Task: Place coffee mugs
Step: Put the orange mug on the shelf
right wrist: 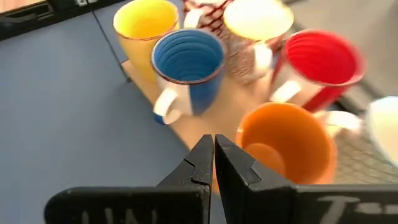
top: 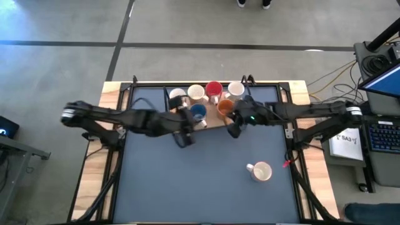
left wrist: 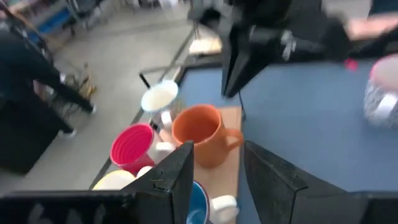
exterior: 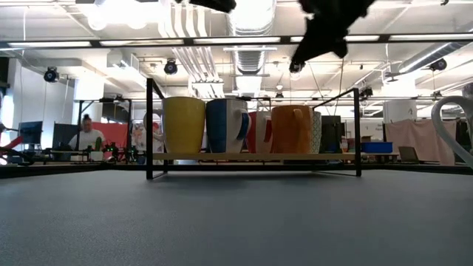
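Several coffee mugs stand on a low wooden rack (top: 209, 122) at the table's far middle: yellow (right wrist: 146, 25), blue (right wrist: 186, 62), orange (right wrist: 286, 143), red (right wrist: 320, 62) and white (top: 235, 89) ones. One more white mug (top: 260, 170) sits alone on the blue mat at the near right. My left gripper (left wrist: 217, 168) hangs open above the rack's near left side with nothing between its fingers. My right gripper (right wrist: 214, 163) is shut and empty, above the rack's near edge beside the orange mug.
The rack has a black wire frame (exterior: 150, 125) with upright posts at its ends. Black rails (top: 115, 162) run along the table's left and right sides. The blue mat (top: 187, 187) in front of the rack is bare apart from the lone mug.
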